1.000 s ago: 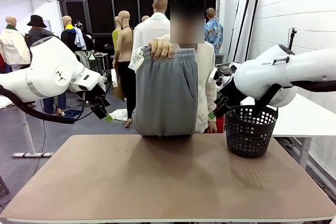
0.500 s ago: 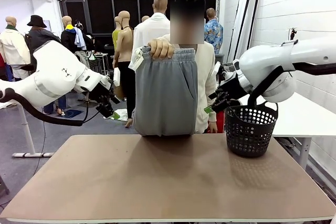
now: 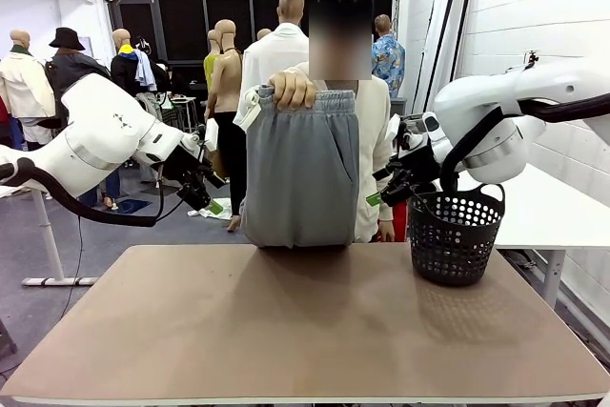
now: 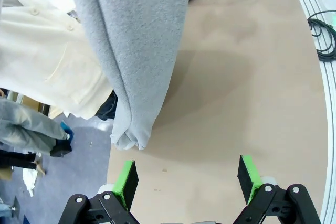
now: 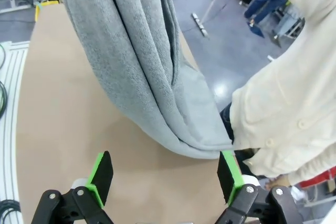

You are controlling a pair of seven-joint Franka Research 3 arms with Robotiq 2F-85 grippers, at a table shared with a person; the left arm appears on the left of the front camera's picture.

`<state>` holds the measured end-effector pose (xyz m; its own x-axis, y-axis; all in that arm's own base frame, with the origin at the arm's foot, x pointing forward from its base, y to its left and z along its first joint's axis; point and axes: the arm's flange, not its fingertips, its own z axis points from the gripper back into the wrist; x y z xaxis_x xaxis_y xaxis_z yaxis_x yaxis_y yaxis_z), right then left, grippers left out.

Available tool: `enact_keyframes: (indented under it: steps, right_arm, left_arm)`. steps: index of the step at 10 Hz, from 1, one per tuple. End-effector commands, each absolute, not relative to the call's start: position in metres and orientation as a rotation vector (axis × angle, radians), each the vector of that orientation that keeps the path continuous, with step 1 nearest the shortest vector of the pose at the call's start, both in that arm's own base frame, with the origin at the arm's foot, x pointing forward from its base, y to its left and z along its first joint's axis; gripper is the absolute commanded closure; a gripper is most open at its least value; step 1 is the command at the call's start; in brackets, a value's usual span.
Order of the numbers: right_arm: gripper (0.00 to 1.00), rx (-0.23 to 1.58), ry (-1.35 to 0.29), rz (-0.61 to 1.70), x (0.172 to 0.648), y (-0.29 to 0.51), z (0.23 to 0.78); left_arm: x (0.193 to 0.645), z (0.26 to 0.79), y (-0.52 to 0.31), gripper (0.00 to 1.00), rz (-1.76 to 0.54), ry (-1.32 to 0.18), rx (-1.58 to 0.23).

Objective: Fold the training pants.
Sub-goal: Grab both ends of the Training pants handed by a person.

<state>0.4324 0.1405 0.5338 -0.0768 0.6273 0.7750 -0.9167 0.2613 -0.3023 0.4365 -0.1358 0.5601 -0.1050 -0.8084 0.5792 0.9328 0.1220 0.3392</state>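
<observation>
The person across the table holds up the light grey jersey training pants [image 3: 300, 178] by their gathered waistband in one raised hand [image 3: 293, 90]. The cloth hangs straight down in front of a cream shirt [image 5: 283, 103], and its lower end reaches the far edge of the brown tabletop [image 3: 305, 321]. The pants and the hand are just where they were a second ago, and the black perforated plastic basket [image 3: 456, 235] on the table's right side has not shifted either. The arms are what has changed. The left gripper [image 3: 212, 201] has swung in from farther out and now hangs near the left edge of the hanging cloth, apart from it. The right gripper [image 3: 379, 195] has crept inward from beside the basket toward the right edge of the pants, its arm lifted higher than before. From the left wrist, the left gripper [image 4: 186, 174] stands with its green pads spread wide and nothing between them, the drooping end of the pants [image 4: 136, 51] ahead. From the right wrist, the right gripper [image 5: 163, 174] is likewise spread and empty, with the grey folds [image 5: 131, 61] hanging just ahead.
</observation>
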Motion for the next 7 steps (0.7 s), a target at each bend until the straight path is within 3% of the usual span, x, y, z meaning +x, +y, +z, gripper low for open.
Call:
enact_keyframes:
  steps: [1,4,7]
  right_arm:
    - [0.00,0.389,-1.006,1.322,0.430,0.141,0.536]
    - [0.00,0.364,-0.987,1.320,0.430,0.141,0.534]
    - [0.00,0.481,-1.030,1.372,0.446,0.152,0.529]
  left_arm:
    - [0.435,0.560,-0.139,0.00,-1.503,-0.786,-0.203]
    - [0.436,0.560,-0.138,0.00,-1.486,-0.782,-0.190]
    - [0.457,0.559,-0.142,0.00,-1.536,-0.877,-0.261]
